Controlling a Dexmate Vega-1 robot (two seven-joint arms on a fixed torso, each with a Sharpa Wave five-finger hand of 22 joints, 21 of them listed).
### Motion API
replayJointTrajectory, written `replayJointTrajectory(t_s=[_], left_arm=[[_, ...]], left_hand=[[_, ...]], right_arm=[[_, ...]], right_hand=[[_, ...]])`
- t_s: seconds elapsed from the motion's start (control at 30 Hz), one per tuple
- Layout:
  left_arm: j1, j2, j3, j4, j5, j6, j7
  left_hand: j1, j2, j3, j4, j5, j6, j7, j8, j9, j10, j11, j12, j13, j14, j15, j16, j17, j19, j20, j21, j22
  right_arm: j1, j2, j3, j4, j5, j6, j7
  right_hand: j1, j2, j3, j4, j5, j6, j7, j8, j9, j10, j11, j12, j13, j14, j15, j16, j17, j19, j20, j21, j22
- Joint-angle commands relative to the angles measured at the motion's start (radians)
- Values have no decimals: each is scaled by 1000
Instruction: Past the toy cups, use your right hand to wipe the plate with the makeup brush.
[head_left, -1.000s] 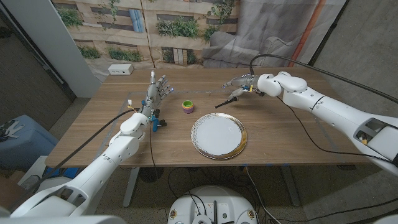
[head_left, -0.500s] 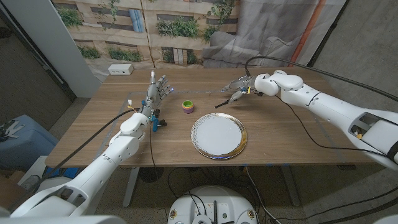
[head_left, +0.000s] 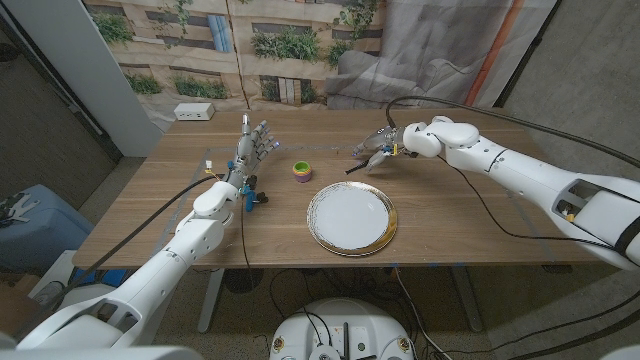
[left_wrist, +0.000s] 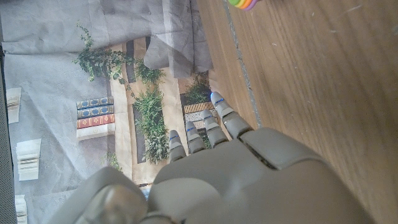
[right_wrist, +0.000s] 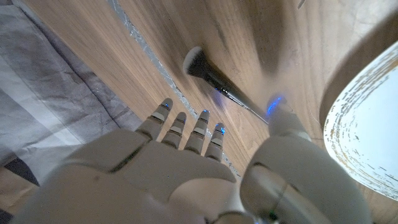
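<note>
Your right robot hand (head_left: 385, 143) pinches the slim black-handled makeup brush (right_wrist: 219, 85) over the wooden bench (head_left: 460, 215), beyond the gold-rimmed white plate (head_left: 351, 218); the stacked rainbow toy cups (head_left: 300, 171) stand just left of the plate. That grip looks thin (thumb against fingertip), so pressing down hard could twist the brush loose. Your left robot hand (head_left: 252, 148) stands released, fingers up.
</note>
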Motion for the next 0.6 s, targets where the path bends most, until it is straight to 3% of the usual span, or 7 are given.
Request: replayJointTrajectory(t_s=[0.03, 0.6], left_arm=[[0, 0, 0, 0, 0, 0, 0], [0, 0, 0, 0, 0, 0, 0]], left_hand=[[-1, 15, -1, 7, 4, -2, -8, 4, 2, 1, -12, 7, 3, 7, -13, 3, 2, 8, 1, 7, 5], [-1, 15, -1, 7, 4, -2, -8, 4, 2, 1, -10, 7, 3, 7, -14, 3, 2, 8, 0, 7, 5]], right_arm=[[7, 18, -24, 14, -26, 3, -12], [-22, 11, -19, -22, -45, -25, -56]], right_hand=[[16, 1, 8, 0, 0, 15, -3, 5, 2, 36, -7, 7, 1, 24, -10, 14, 5, 16, -7, 6, 2], [50, 9, 2, 7, -10, 114, -9, 32, 5, 141, -29, 10, -1, 98, -48, 43, 12, 51, -20, 9, 3]])
